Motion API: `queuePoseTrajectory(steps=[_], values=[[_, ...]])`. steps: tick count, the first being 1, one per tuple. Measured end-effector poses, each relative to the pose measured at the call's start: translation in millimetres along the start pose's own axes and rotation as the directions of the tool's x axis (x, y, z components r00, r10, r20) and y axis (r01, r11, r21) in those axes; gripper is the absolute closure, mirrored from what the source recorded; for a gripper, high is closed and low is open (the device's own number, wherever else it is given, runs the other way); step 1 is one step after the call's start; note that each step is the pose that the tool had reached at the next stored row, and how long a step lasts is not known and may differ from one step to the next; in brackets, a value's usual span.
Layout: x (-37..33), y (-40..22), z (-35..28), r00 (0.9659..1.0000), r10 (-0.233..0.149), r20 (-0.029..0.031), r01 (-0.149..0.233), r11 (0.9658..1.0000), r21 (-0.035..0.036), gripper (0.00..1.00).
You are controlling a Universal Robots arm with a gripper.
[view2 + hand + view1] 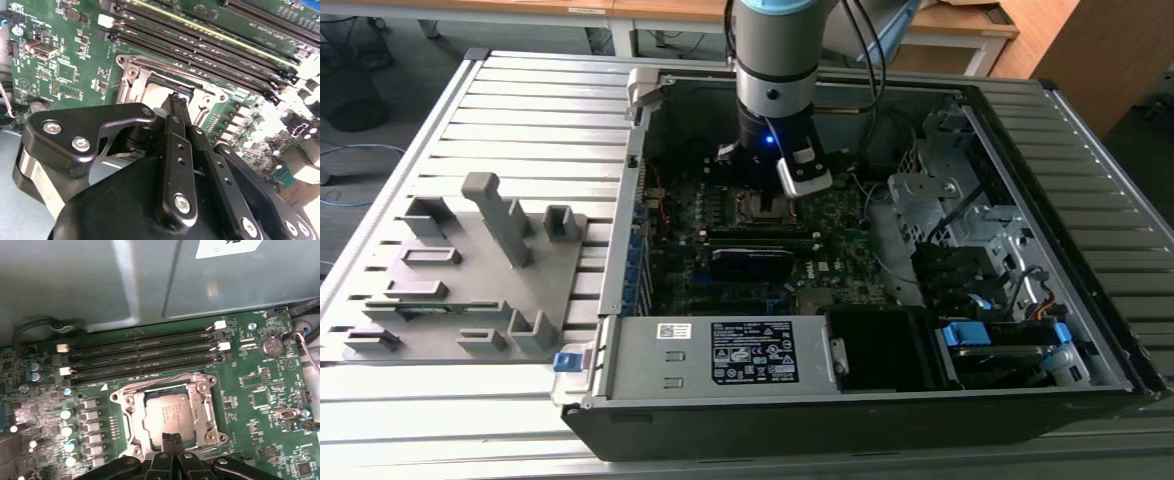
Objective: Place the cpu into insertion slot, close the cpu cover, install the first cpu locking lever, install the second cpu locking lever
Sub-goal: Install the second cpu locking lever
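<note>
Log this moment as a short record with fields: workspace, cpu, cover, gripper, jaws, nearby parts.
workspace: open computer case lying on a slatted metal table, motherboard exposed
cpu: cpu sits in the insertion slot, silver top up
cover: cpu cover lies down around the chip, which shows through its window
gripper: gripper over the socket's edge, tips at the chip's near side
jaws: closed together, nothing visible between them
nearby parts: memory slots beside the socket; power supply box at the case's near end; grey fixture tray on the exterior view's left

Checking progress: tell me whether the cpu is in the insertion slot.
In. The cpu lies flat inside the insertion slot, framed by the cpu cover.
</note>
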State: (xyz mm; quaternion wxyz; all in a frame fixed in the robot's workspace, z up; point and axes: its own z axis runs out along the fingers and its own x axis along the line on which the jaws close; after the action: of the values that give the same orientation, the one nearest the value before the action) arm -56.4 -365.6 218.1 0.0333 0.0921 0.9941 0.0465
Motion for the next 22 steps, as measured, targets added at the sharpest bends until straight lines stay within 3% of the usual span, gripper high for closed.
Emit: queuePoseTrajectory(steps=[5, 6, 8, 9, 11, 13, 22], values=[[0.9, 4.8, 1.3, 1.0000, -0.001, 0.0015, 0.001, 1.0000, 0.0084, 0.90], [0.9, 4.9, 1.4, 1.0000, -0.002, 0.0025, 0.002, 0.9999, 0.0141, 0.90], [1.0, 5.2, 1.7, 1.0000, -0.003, 0.0057, 0.003, 0.9994, 0.0339, 0.90], [1.0, 5.4, 2.0, 1.0000, -0.004, 0.0066, 0.004, 0.9992, 0.0390, 0.90], [1.1, 5.6, 2.0, 1.0000, -0.004, 0.0064, 0.004, 0.9992, 0.0388, 0.90], [1.1, 5.7, 2.1, 1.0000, -0.005, 0.0055, 0.005, 0.9994, 0.0340, 0.90], [1.2, 7.8, 2.6, 0.9994, -0.036, 0.0025, 0.035, 0.9989, 0.0322, 0.90]])
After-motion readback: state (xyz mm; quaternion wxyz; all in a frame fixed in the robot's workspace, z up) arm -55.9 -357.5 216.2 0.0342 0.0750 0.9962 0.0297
